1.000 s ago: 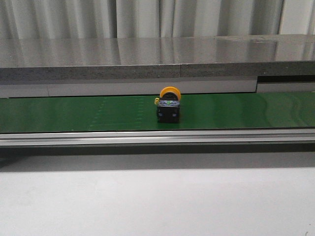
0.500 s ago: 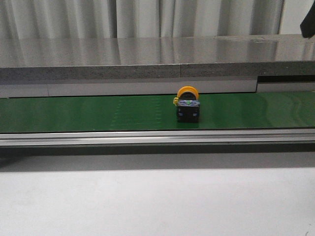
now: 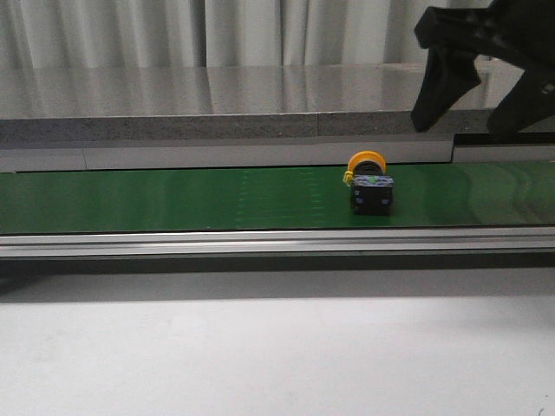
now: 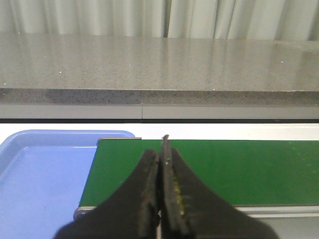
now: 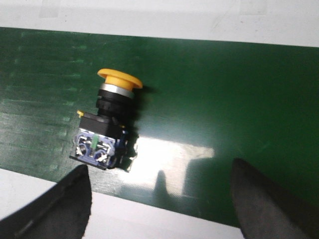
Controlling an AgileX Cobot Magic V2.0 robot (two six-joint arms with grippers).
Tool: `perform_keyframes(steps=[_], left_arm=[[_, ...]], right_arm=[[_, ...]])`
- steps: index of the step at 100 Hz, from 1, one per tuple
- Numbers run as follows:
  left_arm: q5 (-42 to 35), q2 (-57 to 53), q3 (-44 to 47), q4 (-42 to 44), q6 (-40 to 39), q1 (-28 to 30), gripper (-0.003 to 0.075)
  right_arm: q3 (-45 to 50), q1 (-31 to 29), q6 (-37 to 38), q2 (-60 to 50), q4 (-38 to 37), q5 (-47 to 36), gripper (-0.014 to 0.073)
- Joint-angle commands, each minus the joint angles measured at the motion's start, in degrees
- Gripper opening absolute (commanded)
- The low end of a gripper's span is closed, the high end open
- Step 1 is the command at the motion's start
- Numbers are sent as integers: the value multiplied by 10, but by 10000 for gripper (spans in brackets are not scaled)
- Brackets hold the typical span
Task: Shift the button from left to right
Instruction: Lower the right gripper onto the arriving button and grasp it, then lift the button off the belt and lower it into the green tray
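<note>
Green belting (image 3: 173,199) runs the full width of the front view, a long flat strip edged on its near side by a silvery metal rail (image 3: 260,243). Nearer than the rail lies a pale, plain table top (image 3: 260,355). Behind the belt sits a grey speckled stone-like shelf (image 3: 217,104) with a glossy top, and beyond that hang pale pleated curtains (image 3: 130,30).

On the belt, right of centre in the front view, lies the button (image 3: 370,185). It rests on its side: the yellow cap points toward the far shelf and the black body with its small silvery contacts faces the camera. Nothing touches it. In the right wrist view the same button (image 5: 108,124) lies on the belt, its yellow cap, a silvery collar and the black body all showing, with a bright reflection on the belt beside it.

Above and to the right of the button, the right gripper (image 3: 473,91) hangs in the air, its 2 dark fingers spread wide and holding nothing. In the wrist view both fingertips (image 5: 259,199) sit well apart, with the button close to one of them.

At the belt's left end, the left wrist view shows a blue tray (image 4: 40,169) beside the belt, with nothing visible in it. The left gripper (image 4: 162,164) has its 2 fingers pressed together, grasping nothing.
</note>
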Motion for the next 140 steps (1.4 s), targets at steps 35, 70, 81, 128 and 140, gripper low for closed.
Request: perform_keyframes(steps=[35,70,81,128,140], left_arm=[[-45,5,-15,-7,-1,-4,-20],[-45,5,-15,-7,-1,-4,-20],[-45,5,-15,-7,-1,-4,-20],[-45,5,-15,-7,-1,-4,-20],[-45,5,-15,-7,-1,-4,-20]], right_arm=[[-49,23,-3,62,6,-45,574],[-49,23,-3,96,6,-61,574],[-49,23,-3,101,6,-64,551],[-49,20,-3,97,-2,-43,291],[-57,10,-3,82,-13,-23,291]])
